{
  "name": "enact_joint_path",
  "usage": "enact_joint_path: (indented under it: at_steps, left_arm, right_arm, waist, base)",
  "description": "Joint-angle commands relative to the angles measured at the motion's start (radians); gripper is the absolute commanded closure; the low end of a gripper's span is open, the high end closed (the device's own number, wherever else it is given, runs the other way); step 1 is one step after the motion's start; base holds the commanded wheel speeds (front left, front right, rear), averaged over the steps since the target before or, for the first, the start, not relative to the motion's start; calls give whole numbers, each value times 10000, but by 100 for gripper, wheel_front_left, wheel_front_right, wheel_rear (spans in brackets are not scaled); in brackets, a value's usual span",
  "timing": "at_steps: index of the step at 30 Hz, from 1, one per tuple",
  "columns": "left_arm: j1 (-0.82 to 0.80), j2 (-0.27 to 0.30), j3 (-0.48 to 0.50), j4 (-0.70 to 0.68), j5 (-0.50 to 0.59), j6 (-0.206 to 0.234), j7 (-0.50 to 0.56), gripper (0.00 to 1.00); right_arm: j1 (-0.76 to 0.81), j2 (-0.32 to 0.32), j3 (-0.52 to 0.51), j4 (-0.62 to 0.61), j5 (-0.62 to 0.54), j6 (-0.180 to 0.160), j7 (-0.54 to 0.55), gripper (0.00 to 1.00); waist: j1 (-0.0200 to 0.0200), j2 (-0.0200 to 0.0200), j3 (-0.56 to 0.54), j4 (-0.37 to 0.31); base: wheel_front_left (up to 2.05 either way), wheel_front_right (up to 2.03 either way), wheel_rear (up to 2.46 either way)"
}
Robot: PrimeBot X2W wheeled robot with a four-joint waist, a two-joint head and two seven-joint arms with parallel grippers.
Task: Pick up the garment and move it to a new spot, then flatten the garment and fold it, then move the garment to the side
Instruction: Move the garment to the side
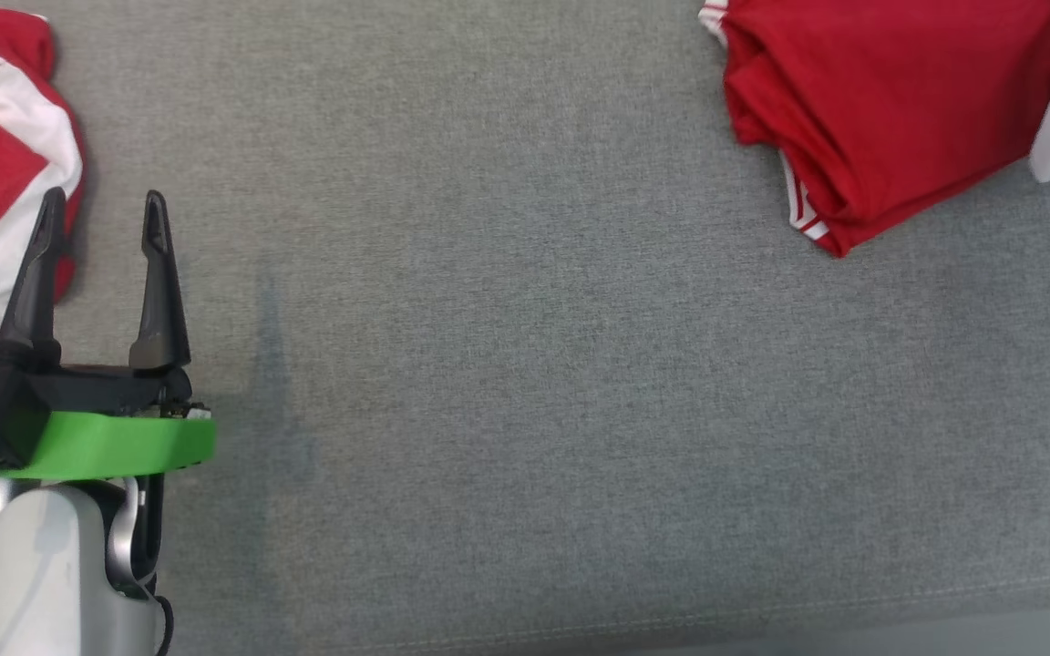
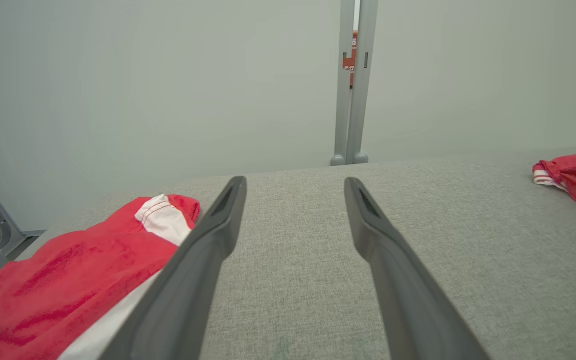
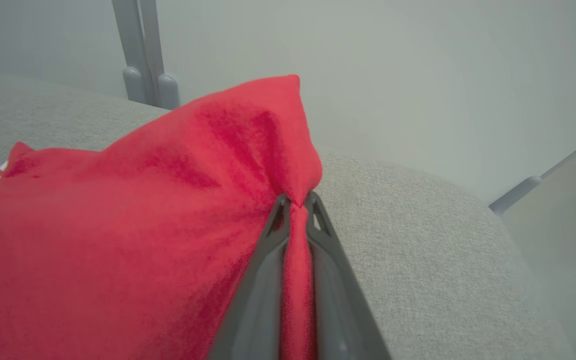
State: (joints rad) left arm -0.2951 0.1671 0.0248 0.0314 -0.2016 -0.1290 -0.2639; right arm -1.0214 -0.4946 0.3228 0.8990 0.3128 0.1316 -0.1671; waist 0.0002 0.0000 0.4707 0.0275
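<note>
Right jaws tight on red garment [image 3: 118, 225]; left jaws parted, empty, well away.

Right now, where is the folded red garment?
In the head view the folded red garment lies at the upper right of the grey surface, its edge pinched in the right gripper, far from the open left gripper.

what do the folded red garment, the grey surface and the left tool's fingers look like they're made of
The folded red garment: soft matte knit, probably jersey; it creases and bunches, with white striped trim. The grey surface: woven upholstery-like fabric, with a flecked weave and a stitched seam. The left tool has fingers of dark matte moulded plastic, by the look.
</note>
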Motion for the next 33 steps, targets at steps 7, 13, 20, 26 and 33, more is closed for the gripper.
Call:
enact_joint_path:
  at_steps: [7, 13, 20, 26, 33]
  left_arm:
    - [123, 595, 184, -742, -41, -33, -2, 0]
    - [396, 783, 203, -1163, -62, -33, -2, 0]
    - [517, 868, 179, -1415, -72, -33, -2, 0]
    - [513, 841, 199, -1474, -78, -33, -2, 0]
    - [468, 729, 250, -1278, -140, -33, -2, 0]
  right_arm:
    - [-464, -1373, -580, -619, 262, -19, 603, 100]
    - [-842, -1959, -949, -1038, 100, -19, 1217, 100]
    - [-1397, -1875, -1218, -1071, -376, -20, 1640, 100]
    - [-1665, -1795, -1520, -907, -1070, -20, 1615, 0]
    - [-1620, -1363, -1842, -1230, -1873, -20, 945, 0]
  waist:
    - [-2, 0, 1455, -1588]
    - [-2, 0, 1507, -1727]
    - [-2, 0, 1581, -1705]
    - [-2, 0, 1666, -1669]
    - [-2, 0, 1518, -1580]
  base:
    - [0, 0, 0]
    - [0, 0, 0]
    - [0, 0, 0]
    - [0, 0, 0]
    - [0, 0, 0]
